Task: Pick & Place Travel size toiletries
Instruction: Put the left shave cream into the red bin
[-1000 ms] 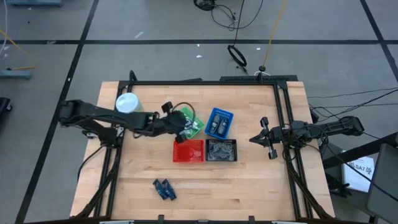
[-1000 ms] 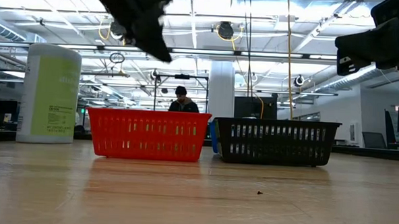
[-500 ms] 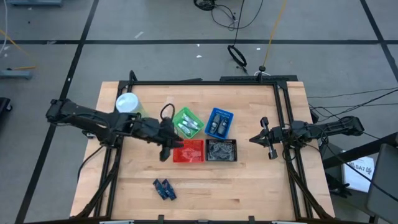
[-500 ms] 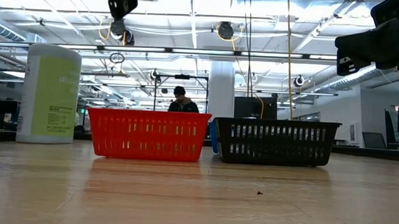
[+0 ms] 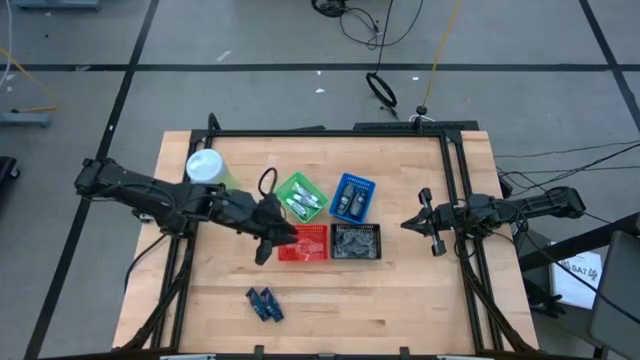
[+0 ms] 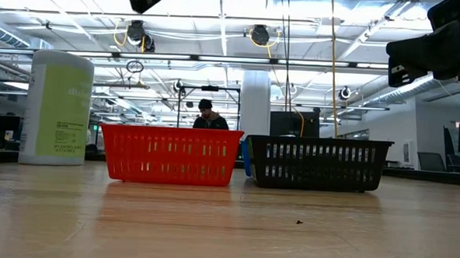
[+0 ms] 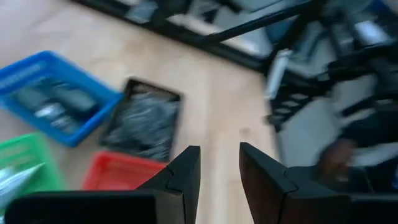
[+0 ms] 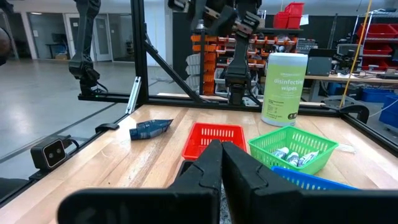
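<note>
Whitish tubes (image 5: 298,205) lie in the green basket (image 5: 302,197). Dark grey pieces (image 5: 350,198) fill the blue basket (image 5: 352,197), and grey packets (image 5: 355,240) the black basket (image 5: 357,241). Dark blue pieces (image 5: 264,304) lie on the table near its front edge. My left gripper (image 5: 265,250) hangs open and high over the left end of the red basket (image 5: 303,242); nothing is between its fingers (image 7: 219,168). My right gripper (image 5: 408,222) waits shut at the table's right side, pointing level toward the baskets (image 8: 222,152).
A tall green container with a white lid (image 5: 205,166) stands at the back left. A black frame (image 5: 330,132) runs along the table's far and side edges. Bare wood lies between the baskets and the near edge. A person (image 6: 206,112) stands far behind the table.
My left gripper has gone from over the green basket toward the near edge, as far as the red basket's left end. It has risen out of the low view's top and has turned. The gap between its fingers looks unchanged. The baskets have stayed in place.
</note>
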